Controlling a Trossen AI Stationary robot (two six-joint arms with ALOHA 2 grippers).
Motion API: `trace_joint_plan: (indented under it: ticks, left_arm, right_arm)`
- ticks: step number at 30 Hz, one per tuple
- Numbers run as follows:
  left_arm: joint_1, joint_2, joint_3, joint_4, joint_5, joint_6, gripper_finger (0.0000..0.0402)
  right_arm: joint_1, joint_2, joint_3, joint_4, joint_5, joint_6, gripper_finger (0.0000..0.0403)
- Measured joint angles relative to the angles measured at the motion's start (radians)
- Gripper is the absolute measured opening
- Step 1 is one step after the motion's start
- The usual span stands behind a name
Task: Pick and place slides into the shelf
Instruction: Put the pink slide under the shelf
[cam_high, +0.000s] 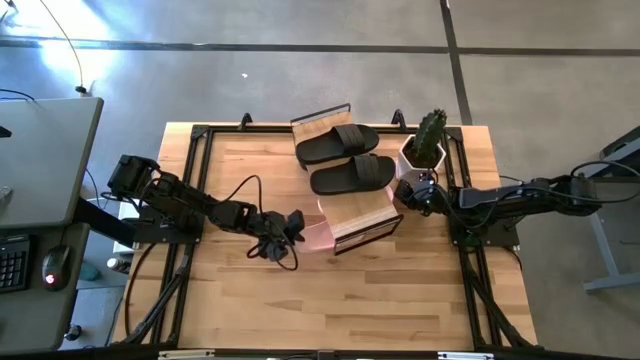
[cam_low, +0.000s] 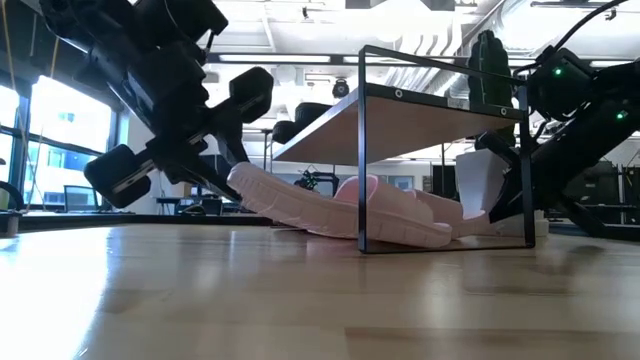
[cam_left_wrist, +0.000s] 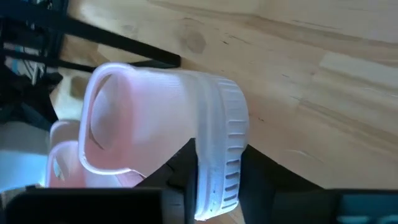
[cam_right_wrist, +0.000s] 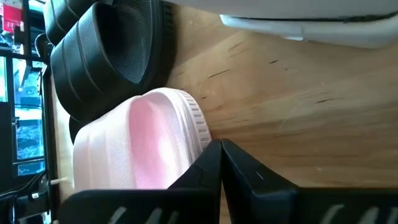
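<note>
The shelf (cam_high: 365, 215) stands mid-table, with two black slides (cam_high: 338, 143) side by side on its upper board. My left gripper (cam_high: 293, 228) is at the shelf's near-left corner, shut on a pale pink slide (cam_high: 318, 232) whose front end reaches in under the upper board (cam_low: 430, 115). A second pink slide (cam_low: 410, 215) lies on the lower tier beside it. My right gripper (cam_high: 408, 193), shut, is at the shelf's right end. In the right wrist view its fingertips (cam_right_wrist: 219, 152) are beside that second pink slide (cam_right_wrist: 143, 143), with more black slides (cam_right_wrist: 106, 56) behind it. My left gripper pinches the pink slide's heel end (cam_left_wrist: 214, 186), one finger (cam_left_wrist: 177, 171) on the footbed side and the other under the ribbed sole. It comes slanting down from the table's left. The slide is tilted: heel (cam_low: 245, 182) raised off the table, front part (cam_low: 330, 215) low inside the frame. My right gripper's shut fingertips are close by the second pink slide's sole edge (cam_right_wrist: 198, 127); I cannot tell whether they touch it.
A white pot with a cactus (cam_high: 425, 150) stands just behind my right gripper, against the shelf's right end. Black frame rails (cam_high: 190, 180) run along the table's left and right sides. Bare wood lies toward the table's near edge (cam_high: 330, 310).
</note>
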Motion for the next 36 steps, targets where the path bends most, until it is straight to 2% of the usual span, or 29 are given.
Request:
trace_joint_plan:
  ticks: [5,11,15,23,36]
  left_arm:
    - [-0.001,0.000,0.000,-0.009,-0.045,-0.085,0.0111]
    - [0.000,0.000,0.014,-0.093,-0.062,-0.088,0.0139]
    - [0.000,0.000,0.061,-0.205,-0.082,-0.089,0.0146]
    - [-0.001,0.000,0.139,-0.323,-0.076,-0.088,0.0148]
    - [-0.001,0.000,0.166,-0.452,-0.081,-0.113,0.0181]
  right_arm:
    - [0.000,0.000,0.000,-0.001,-0.011,-0.008,0.0000]
    - [0.000,0.000,0.002,-0.004,-0.038,-0.011,0.0000]
    - [0.000,0.000,0.002,-0.005,-0.043,-0.012,0.0000]
    - [0.000,0.000,0.002,-0.007,-0.044,-0.016,0.0000]
    - [0.000,-0.001,0.002,-0.009,-0.052,-0.026,0.0000]
